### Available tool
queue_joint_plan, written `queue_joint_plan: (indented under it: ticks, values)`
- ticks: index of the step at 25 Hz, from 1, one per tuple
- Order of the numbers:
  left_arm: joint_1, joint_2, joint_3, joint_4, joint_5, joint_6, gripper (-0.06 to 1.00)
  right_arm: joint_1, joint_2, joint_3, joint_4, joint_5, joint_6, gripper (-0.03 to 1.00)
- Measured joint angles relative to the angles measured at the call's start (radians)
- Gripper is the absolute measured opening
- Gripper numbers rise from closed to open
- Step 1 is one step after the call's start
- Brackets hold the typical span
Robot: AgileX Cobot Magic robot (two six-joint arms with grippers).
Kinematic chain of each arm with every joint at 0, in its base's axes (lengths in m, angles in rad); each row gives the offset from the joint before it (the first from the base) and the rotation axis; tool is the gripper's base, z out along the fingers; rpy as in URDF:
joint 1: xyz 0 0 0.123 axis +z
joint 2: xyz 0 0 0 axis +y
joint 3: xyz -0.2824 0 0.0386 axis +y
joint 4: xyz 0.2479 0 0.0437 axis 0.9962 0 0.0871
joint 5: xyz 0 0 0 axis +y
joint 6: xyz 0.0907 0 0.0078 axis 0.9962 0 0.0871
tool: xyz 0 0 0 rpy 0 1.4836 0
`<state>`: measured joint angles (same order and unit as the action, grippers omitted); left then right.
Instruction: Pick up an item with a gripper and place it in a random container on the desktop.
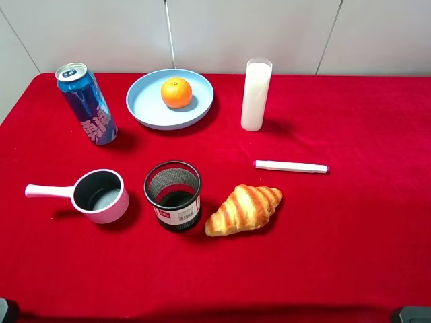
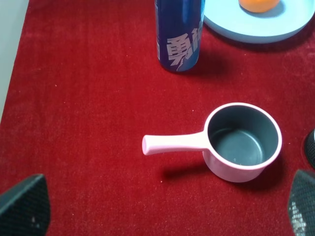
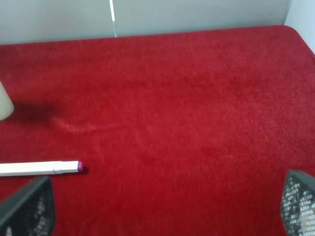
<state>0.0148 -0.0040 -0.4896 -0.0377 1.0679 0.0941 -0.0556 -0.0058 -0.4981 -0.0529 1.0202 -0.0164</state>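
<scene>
The orange (image 1: 176,92) lies inside the light-blue plate (image 1: 145,108) at the back of the red desktop (image 1: 350,235). In the left wrist view the orange (image 2: 260,4) and the plate (image 2: 246,29) show at the frame's edge. My left gripper (image 2: 162,206) is open and empty, high over the near-left of the table, far from the plate. My right gripper (image 3: 162,206) is open and empty over the near-right of the table. In the exterior high view only dark bits of both arms show at the bottom corners.
A blue can (image 1: 86,103) stands left of the plate. A pink handled pot (image 1: 101,195), a black mesh cup (image 1: 173,195) and a croissant (image 1: 244,208) sit in a row near the front. A tall white glass (image 1: 256,94) and a white marker (image 1: 291,166) are to the right.
</scene>
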Motion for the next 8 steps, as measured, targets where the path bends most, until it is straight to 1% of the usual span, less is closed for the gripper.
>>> queue_joint_plan:
  ticks: [8]
  values:
    - [0.0, 0.0, 0.0, 0.0, 0.0, 0.0, 0.96, 0.0, 0.0, 0.0, 0.0, 0.0, 0.0, 0.69]
